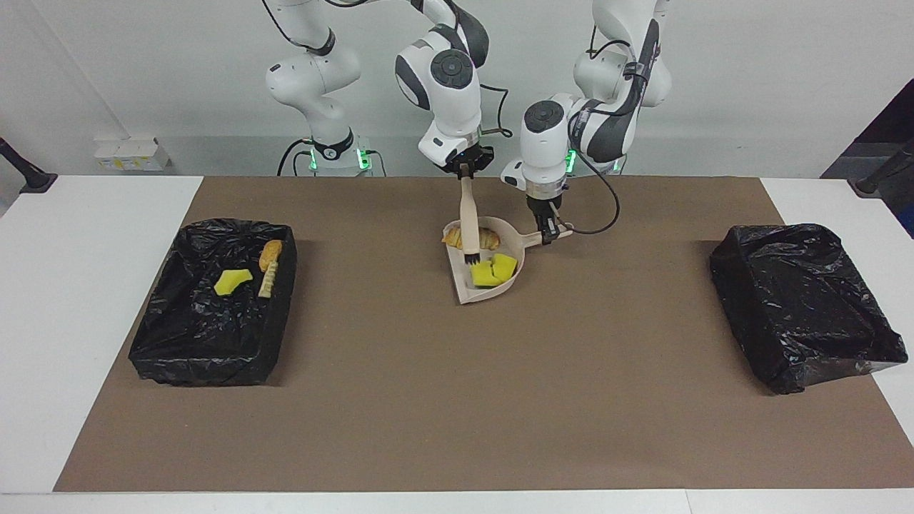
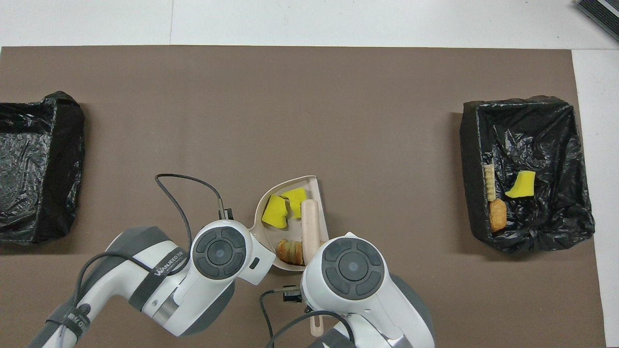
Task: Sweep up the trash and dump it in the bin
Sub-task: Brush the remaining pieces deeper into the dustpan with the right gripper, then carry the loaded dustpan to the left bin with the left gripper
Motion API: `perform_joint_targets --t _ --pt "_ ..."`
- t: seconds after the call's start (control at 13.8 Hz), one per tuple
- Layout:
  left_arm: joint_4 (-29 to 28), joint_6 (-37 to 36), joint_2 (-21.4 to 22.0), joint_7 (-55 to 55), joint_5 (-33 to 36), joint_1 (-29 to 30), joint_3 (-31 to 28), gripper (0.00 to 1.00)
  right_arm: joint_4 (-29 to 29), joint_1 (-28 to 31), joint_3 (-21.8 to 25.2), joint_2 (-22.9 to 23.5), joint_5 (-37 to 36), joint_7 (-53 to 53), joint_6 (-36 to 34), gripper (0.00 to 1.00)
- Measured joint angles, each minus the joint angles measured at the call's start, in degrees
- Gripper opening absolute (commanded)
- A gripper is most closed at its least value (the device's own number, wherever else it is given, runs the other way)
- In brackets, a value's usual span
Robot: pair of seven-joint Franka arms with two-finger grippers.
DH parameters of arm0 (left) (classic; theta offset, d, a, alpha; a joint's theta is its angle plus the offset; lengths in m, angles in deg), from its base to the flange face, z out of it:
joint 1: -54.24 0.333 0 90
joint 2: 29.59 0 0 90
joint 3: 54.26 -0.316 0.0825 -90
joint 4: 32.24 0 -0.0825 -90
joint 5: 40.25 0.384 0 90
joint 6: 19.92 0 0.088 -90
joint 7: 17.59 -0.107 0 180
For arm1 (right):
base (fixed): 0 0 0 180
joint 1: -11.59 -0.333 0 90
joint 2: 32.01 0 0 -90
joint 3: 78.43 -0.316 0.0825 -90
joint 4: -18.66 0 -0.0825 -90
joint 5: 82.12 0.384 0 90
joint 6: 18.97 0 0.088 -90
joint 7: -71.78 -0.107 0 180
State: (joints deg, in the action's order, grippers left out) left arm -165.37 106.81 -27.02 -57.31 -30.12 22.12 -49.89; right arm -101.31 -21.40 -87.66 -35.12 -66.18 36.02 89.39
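The beige dustpan [image 1: 460,282] lies at the mat's middle, close to the robots; it also shows in the overhead view [image 2: 285,184]. It holds two yellow sponge pieces [image 1: 484,275] [image 1: 504,265] and a golden-brown bread chunk [image 1: 489,238]. My left gripper [image 1: 548,232] is shut on the dustpan's handle. My right gripper [image 1: 465,168] is shut on the top of the beige brush [image 1: 468,214], which is held lengthwise with its black bristles above the pan. In the overhead view both wrists hide the grippers; the brush [image 2: 310,224], sponges [image 2: 274,212] and bread [image 2: 290,251] show.
A black-lined bin [image 1: 157,335] toward the right arm's end holds a yellow sponge piece [image 1: 232,281], a bread chunk [image 1: 270,253] and a beige ridged scrap [image 1: 266,282]. A second black-lined bin [image 1: 807,307] stands toward the left arm's end. A brown mat [image 1: 457,400] covers the table.
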Motion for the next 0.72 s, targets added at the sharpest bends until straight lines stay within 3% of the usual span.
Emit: perform_joint_targets --t 0.36,0.72 --pt "0.5 1.2 -0.5 -3.3 0.0 2.7 0.0 0.0 2.4 2.9 0.0 0.0 -5.5 0.1 -2.6 0.0" --pt "4.3 -2.0 -0.5 -14.1 -0.6 10.7 -0.4 0.0 2.5 5.0 0.0 0.9 -8.5 2.0 -1.8 0.0"
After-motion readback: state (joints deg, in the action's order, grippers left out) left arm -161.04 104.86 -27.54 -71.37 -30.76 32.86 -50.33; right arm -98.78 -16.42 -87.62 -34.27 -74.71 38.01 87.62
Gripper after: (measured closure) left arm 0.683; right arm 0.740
